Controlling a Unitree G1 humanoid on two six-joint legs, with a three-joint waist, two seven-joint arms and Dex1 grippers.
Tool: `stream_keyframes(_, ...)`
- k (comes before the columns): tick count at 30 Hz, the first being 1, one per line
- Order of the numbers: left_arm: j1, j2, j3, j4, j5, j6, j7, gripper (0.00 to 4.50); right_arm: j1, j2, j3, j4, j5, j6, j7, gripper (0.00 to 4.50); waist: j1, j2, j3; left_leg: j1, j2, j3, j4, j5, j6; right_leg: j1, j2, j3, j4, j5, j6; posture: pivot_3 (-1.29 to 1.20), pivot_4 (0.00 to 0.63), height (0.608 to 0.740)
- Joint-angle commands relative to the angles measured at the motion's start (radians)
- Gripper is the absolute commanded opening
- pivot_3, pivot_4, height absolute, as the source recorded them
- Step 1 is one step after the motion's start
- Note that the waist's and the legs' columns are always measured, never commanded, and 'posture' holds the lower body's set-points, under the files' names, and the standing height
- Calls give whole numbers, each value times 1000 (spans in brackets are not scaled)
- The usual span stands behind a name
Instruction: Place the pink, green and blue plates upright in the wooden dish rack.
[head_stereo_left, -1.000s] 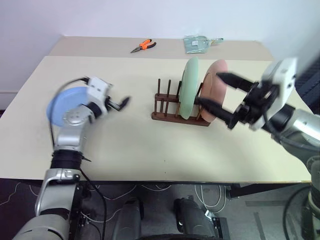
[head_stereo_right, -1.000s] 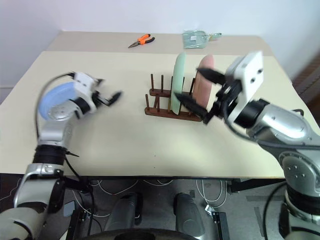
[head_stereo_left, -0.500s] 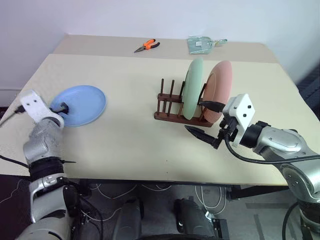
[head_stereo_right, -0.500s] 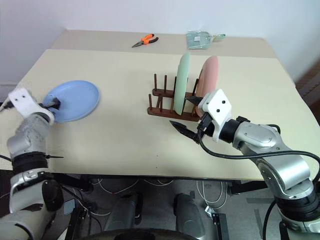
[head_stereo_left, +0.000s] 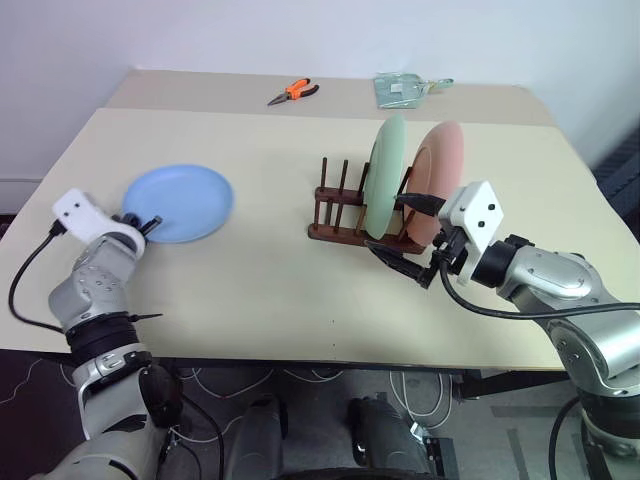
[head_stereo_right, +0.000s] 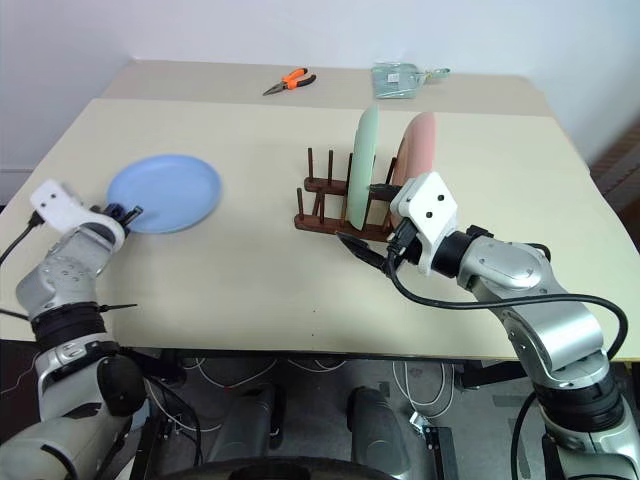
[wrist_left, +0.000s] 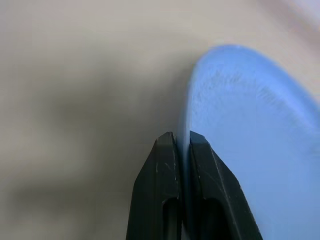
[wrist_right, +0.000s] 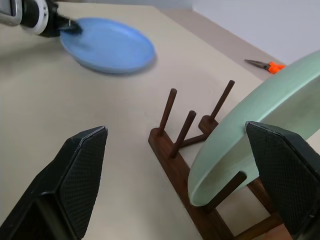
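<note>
Tabletop (head_stereo_left: 280, 290): blue plate's (head_stereo_left: 180, 203) rim between closed left jaws.

the left arm reaches forward low on the robot's left side, its wrist roughly level. the left gripper (head_stereo_left: 150, 222) has its two black fingers (wrist_left: 162, 185) pinched together (only a sliver of gap between them), clamped on the rim of the blue plate (head_stereo_left: 180, 203). the right arm bends in from the right side, forearm angled toward the middle. the right gripper (head_stereo_left: 408, 232) points level and toward the left, its fingers (wrist_right: 75, 175) spread wide apart, gripping nothing.
</note>
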Motion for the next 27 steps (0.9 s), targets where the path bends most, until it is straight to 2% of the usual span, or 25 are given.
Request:
stream_keyframes(1, -87, -7, -130, -159, -16, -73, -134, 31, -86, 23, 90, -56, -114, -73, -5, 4500, -1, -1, 1, 0, 0, 0, 0, 0, 0, 0, 0, 0, 0, 0, 0, 0, 150, 726)
stream_keyframes(3, -117, -18, -185, -213, -26, -70, -176, 31, -149, 59, 158, -52, -180, -100, -16, 4500, -9, -1, 1, 0, 0, 0, -1, 0, 0, -1, 0, 0, -1, 0, 0, 0, 150, 726)
stream_keyframes(9, -162, -43, -280, -322, -67, -27, -246, 31, -320, 70, 416, 159, -638, -322, -56, 4500, -16, 0, 0, 1, 1, 1, -2, 0, 0, -2, 2, 1, 2, 1, 1, 0, 150, 726)
stream_keyframes(12, -154, -39, -307, -366, -77, -10, -270, 31, -362, 95, 456, 266, -761, -416, -75, 4500, -12, 0, 1, 1, 0, 1, -1, 1, -1, -2, 1, 1, 1, 0, 1, 0, 150, 726)
stream_keyframes(15, -143, -38, -299, -387, -100, 13, -274, 0, -373, 134, 450, 318, -812, -452, -75, 3676, -9, 0, 1, 0, 0, 1, -2, 1, -1, -2, 1, 1, 1, 2, 3, 0, 150, 726)
stream_keyframes(17, -136, -37, -291, -401, -117, 22, -276, 0, -379, 155, 448, 340, -846, -476, -71, 2695, -10, 0, 1, 0, 0, 0, -2, 1, -1, -2, 1, 1, 1, 2, 4, 0, 150, 726)
stream_keyframes(21, -127, -32, -283, -406, -120, 26, -272, 0, -382, 194, 433, 361, -882, -506, -61, 402, -11, 0, 1, 0, 0, 0, -1, 1, -1, -2, 1, 1, 1, 2, 4, 0, 150, 726)
stream_keyframes(22, -125, -34, -272, -402, -125, 23, -268, 338, -384, 200, 441, 366, -908, -520, -64, 5, -11, 0, 1, 0, 0, 0, -2, 1, -1, -2, 1, 1, 1, 2, 4, 0, 150, 726)
stream_keyframes(24, -126, -40, -252, -396, -141, 16, -260, 967, -385, 208, 448, 373, -953, -540, -68, 0, -11, 0, 1, 1, 0, 0, -2, 1, -1, -2, 1, 1, 2, 2, 4, 0, 150, 726)
stream_keyframes(27, -154, -63, -203, -378, -165, -17, -220, 2424, -386, 214, 445, 383, -1011, -563, -71, 0, -9, 0, 1, 0, 0, 0, -1, 1, -1, -2, 1, 1, 2, 2, 4, 0, 150, 726)
